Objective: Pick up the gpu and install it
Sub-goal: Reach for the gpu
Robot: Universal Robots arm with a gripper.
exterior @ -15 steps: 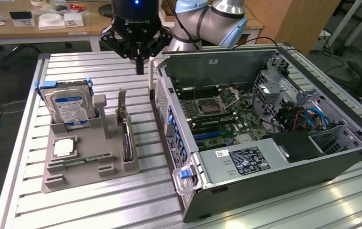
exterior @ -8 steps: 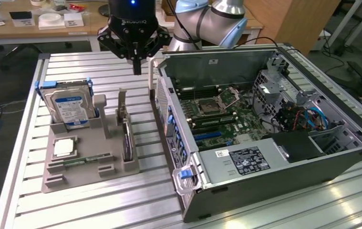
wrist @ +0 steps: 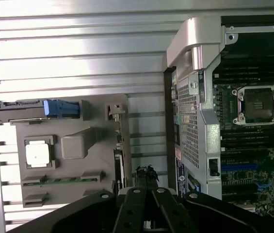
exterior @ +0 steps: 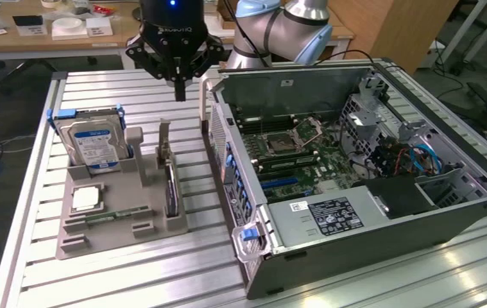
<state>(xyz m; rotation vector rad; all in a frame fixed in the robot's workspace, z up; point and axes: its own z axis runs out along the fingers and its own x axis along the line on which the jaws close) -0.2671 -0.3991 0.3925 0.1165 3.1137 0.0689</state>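
Gripper (exterior: 179, 96): fingers pressed together to a single point, holding nothing. It hangs tip-down above the slatted table (exterior: 123, 282), clear of every part.

Clock bearings below are read on the exterior view.
- The gpu (exterior: 171, 189) stands on edge in its slot on the grey parts tray (exterior: 110, 240), a thin dark slab, untouched. It lies at about 6 o'clock from the gripper tips, well apart.
- The hard drive (exterior: 96, 146) is upright in its blue frame at 9 o'clock from the gpu.
- The open computer case (exterior: 346, 256) is at 3 o'clock from the tray, its near wall just beside the tray edge.
- The blue expansion slot (exterior: 279, 182) on the board is empty, so nothing is installed yet.

In the wrist view the closed gripper (wrist: 145, 177) looks down past the tray's end. The narrow dark strip just beside it is probably the gpu (wrist: 119, 170), though edge-on I can't be sure.

Risks, as judged from here:
- With the fingers closed, a descent onto the card would strike its top edge instead of straddling it, and could chip the board or rock the tray.
- The card offers little to hold. An off-centre pinch could let it swing or slip on lifting.
- The tray's upright post stands close to the card, so a finger could foul it.
- The case wall is close. A low carry could snag the bracket on the rim.
- A tilted card could jam at the slot or miss it.
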